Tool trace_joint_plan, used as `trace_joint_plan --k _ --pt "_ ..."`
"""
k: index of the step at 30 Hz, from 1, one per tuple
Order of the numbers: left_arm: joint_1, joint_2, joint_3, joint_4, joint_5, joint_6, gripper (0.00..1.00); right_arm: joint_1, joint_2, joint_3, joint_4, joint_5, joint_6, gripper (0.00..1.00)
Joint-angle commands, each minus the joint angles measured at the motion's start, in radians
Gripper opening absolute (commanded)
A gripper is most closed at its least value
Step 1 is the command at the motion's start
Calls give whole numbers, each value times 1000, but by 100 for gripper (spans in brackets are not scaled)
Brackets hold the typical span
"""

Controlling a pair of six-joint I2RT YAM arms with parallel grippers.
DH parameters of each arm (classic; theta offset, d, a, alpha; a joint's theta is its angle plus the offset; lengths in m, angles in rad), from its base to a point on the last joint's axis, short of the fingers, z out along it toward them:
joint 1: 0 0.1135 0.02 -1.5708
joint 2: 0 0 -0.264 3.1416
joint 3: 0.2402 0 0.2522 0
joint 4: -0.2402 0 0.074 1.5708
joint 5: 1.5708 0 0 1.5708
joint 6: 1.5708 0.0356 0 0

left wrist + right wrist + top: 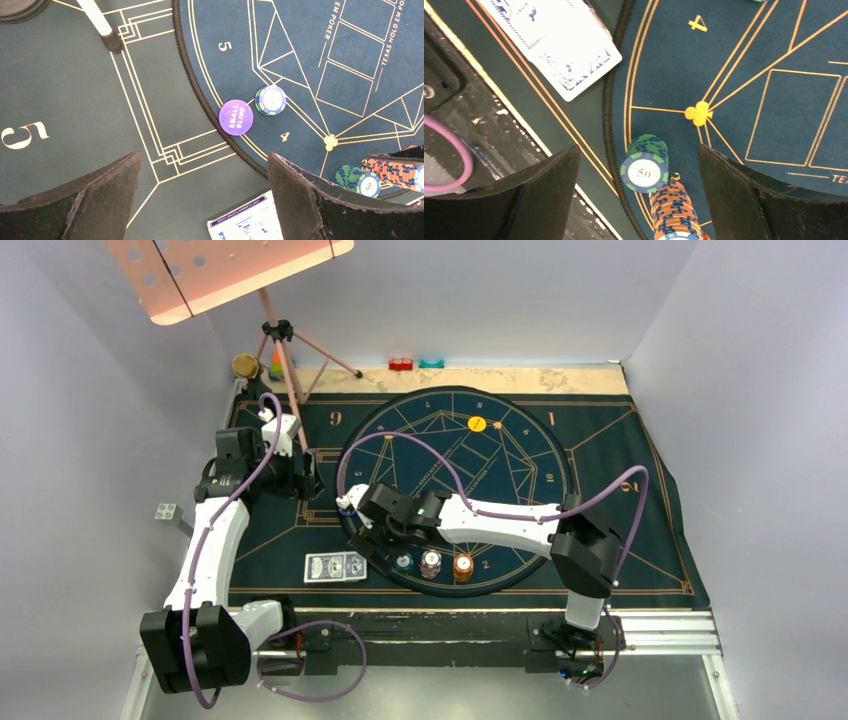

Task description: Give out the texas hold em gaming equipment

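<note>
Grip status: L hand (202, 161) & R hand (639, 149) both spread wide, holding nothing.
Top view: cards (335, 567) lie face down on table mat (640, 540), approx 8 o'clock off round mat (520, 460); three chip stacks (430, 564) in a row inside its rim at 6–7 o'clock; yellow disc (478, 423) near 1 o'clock. R wrist view: fingers (549, 195) stand either side of green stack (644, 162) marked 50, gap on both sides; orange stack (672, 207) right against it at 5 o'clock. L wrist view: hand hangs over the table mat outside the rim; purple small-blind disc (235, 117) sits at that rim, blue-green stack (270, 100) just beside it at 2 o'clock.
</note>
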Motion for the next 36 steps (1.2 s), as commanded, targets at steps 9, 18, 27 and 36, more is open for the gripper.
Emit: trace_joint_plan --k 9,18,27,36 --pt "9 -8 21 17 16 -1 100 8 -5 -91 23 74 35 80" --pt "8 -7 21 19 15 -1 100 11 -13 -128 39 68 39 71" --pt "8 -8 20 20 13 -2 100 11 12 -129 63 52 36 65" --pt "9 -13 20 18 15 -2 100 11 35 -126 59 42 35 60"
